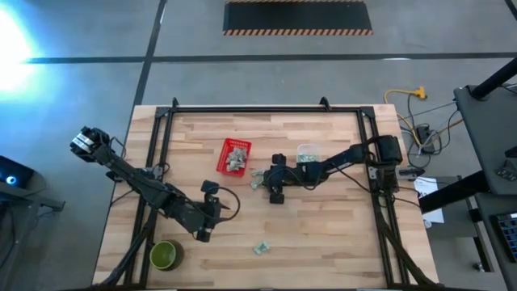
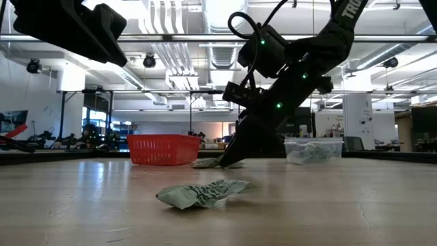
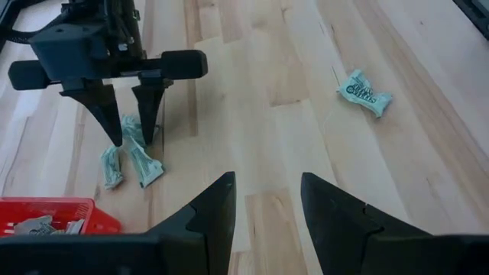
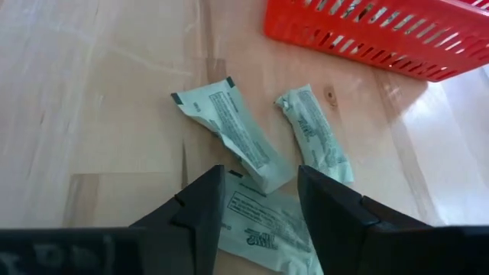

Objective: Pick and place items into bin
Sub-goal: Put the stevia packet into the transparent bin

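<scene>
Three packets (image 4: 237, 134): pale green-and-white sachets with dark print, crinkled, lying together on the wooden surface (image 1: 323, 234) just beside the red basket (image 1: 235, 156); two side by side, a third partly under the right pincer's fingers.
Stray packet (image 1: 261, 248): lone crumpled green-and-white sachet, well apart from the cluster, nearer the front edge of the surface.
Right pincer (image 1: 260, 181): lowered to the surface over the cluster, jaws part-way apart, tips straddling one end of a packet; from the left wrist view the tips stand at or on the packets, nothing lifted.
Left pincer (image 1: 220, 208): hanging above the surface near the front left, jaws apart, nothing between them.
Red basket: slatted plastic, on the surface left of the cluster; holds several pale packets.
Clear tub (image 1: 307, 153): small transparent container behind the right arm; holds more pale green packets.
Green bowl (image 1: 164, 255): round, at the front left corner; contents cannot be told.
</scene>
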`<state>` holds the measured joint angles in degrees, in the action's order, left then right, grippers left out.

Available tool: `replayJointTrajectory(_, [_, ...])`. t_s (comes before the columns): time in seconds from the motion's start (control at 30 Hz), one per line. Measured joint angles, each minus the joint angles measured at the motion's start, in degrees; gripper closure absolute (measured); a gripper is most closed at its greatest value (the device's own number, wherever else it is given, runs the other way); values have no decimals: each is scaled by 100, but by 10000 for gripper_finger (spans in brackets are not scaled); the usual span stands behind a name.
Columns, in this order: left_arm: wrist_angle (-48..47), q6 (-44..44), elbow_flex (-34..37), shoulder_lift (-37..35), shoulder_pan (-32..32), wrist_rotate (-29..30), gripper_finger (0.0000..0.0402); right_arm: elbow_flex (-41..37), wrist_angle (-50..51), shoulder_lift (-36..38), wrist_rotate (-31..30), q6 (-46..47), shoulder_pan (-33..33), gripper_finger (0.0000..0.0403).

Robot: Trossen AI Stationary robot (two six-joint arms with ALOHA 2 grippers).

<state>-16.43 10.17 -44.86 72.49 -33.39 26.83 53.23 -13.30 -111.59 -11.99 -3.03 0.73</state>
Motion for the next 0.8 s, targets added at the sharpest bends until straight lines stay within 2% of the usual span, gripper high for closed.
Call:
replayJointTrajectory(0.67, [9,4,16,2,0,-2,269,-7,-13,25,-9,-323,2,386])
replayJointTrajectory(0.8, [10,4,17,2,0,-2,269,-9,9,78,-9,-324,4,394])
